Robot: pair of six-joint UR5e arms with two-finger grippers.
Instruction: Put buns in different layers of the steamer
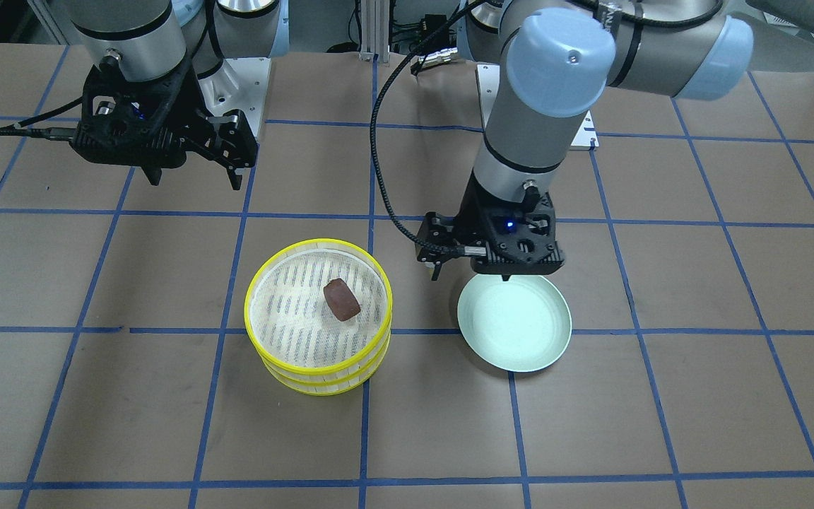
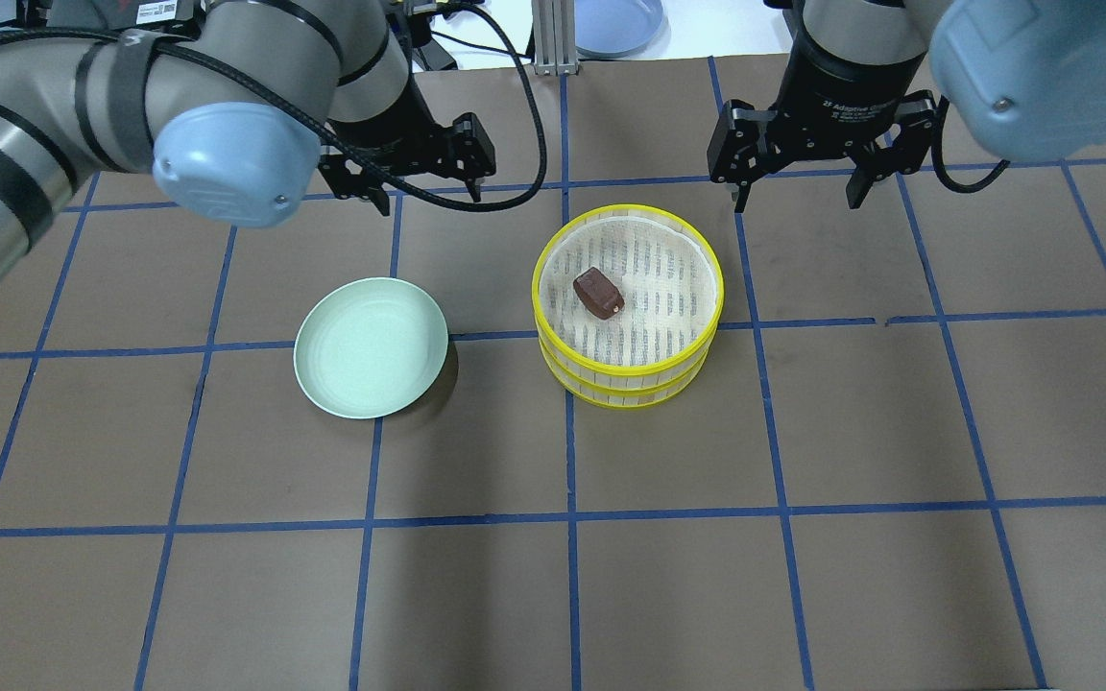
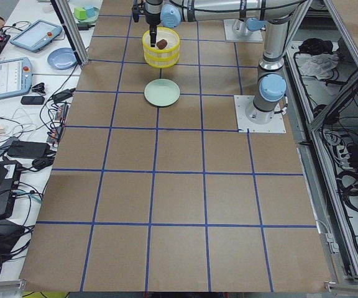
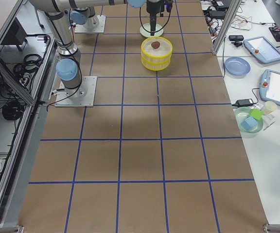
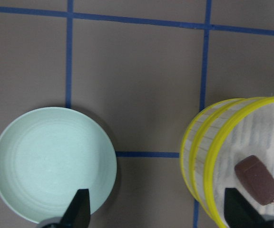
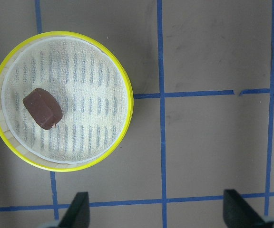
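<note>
Two stacked steamer layers (image 2: 628, 369) with yellow rims stand mid-table. The dark reddish-brown bun (image 2: 598, 293) lies on the top layer's mesh floor; it also shows in the front view (image 1: 341, 299) and both wrist views (image 5: 257, 179) (image 6: 42, 108). The cream-white bun is hidden. My left gripper (image 2: 426, 199) is open and empty, hovering over the far edge of the pale green plate (image 2: 371, 345), which is bare. My right gripper (image 2: 796, 197) is open and empty, above the table beside the steamer (image 6: 127, 104), apart from it.
The brown table carries a blue tape grid. A blue plate (image 2: 618, 24) sits beyond the far edge. Side benches hold tablets and cables (image 3: 11, 74) and the same blue plate (image 4: 237, 65). The arm bases stand on the robot's side (image 3: 260, 115).
</note>
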